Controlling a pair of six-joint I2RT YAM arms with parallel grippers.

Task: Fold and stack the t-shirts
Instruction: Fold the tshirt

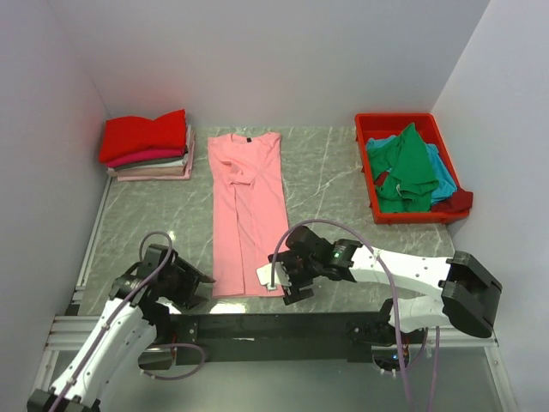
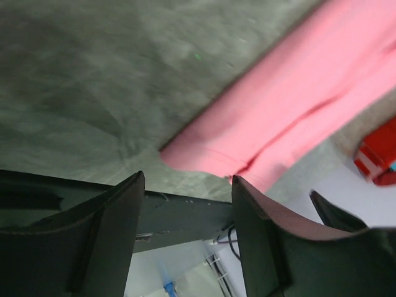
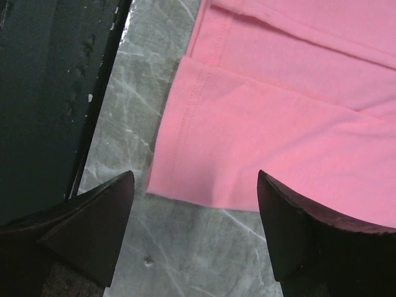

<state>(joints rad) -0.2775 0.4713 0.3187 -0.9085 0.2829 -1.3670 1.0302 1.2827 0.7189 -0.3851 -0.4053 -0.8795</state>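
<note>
Overhead view of a light pink t-shirt (image 1: 249, 215) laid flat on a grey-green marble table (image 1: 326, 184). Sides folded in to make a long narrow strip, collar with dark neck label (image 1: 243, 137) at the far end, hem at the near end.

Left of the collar, well apart from it: a neat stack of folded shirts (image 1: 147, 148), red on top, then magenta, grey and pale pink.

Right of the collar, also well apart: a red plastic bin (image 1: 412, 215) holding a loose heap of green, teal-blue and maroon shirts (image 1: 410, 167).

Just left of the hem's near left corner: the left gripper (image 1: 199, 283), fingers spread, nothing between them. In the left wrist view, same gripper (image 2: 187, 180) pointed at that corner, pink cloth just beyond the fingertips.

At the hem's near right corner: the right gripper (image 1: 279, 279), likewise spread wide and empty. In the right wrist view, same gripper (image 3: 195, 179) with that corner between the two fingers; contact with the cloth impossible to tell.
</note>
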